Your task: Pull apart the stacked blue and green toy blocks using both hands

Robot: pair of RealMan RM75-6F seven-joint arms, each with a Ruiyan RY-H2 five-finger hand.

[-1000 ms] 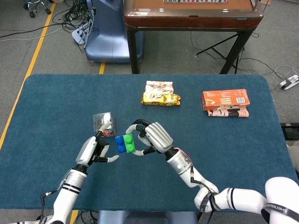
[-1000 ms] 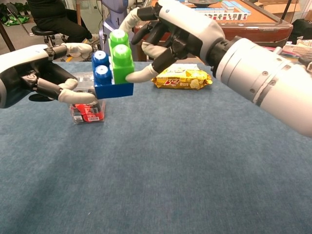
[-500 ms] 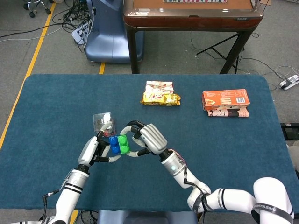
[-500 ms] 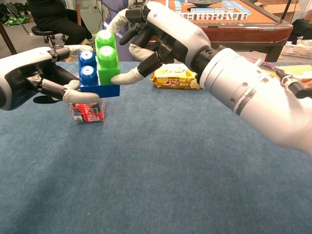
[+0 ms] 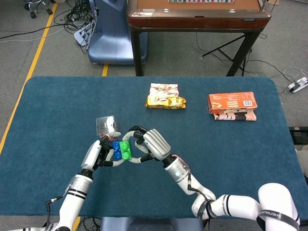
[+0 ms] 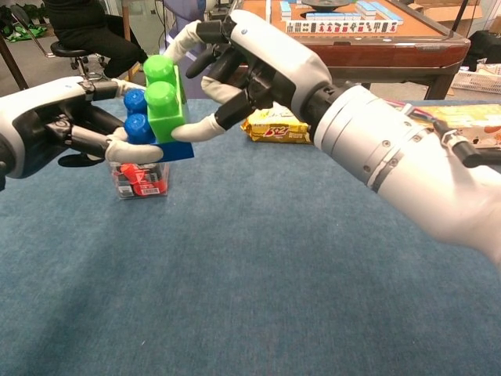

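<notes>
The blue block (image 6: 142, 129) and green block (image 6: 163, 98) are up above the table, still stuck together, with the left hand (image 6: 74, 133) pinching the blue one and the right hand (image 6: 246, 63) pinching the green one, so the pulling is not done yet.

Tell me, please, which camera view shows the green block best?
The chest view: the green block is large there, its studs and side clear, pinched by the right hand. The head view shows it only small from above, partly hidden by fingers, beside the blue block.
</notes>
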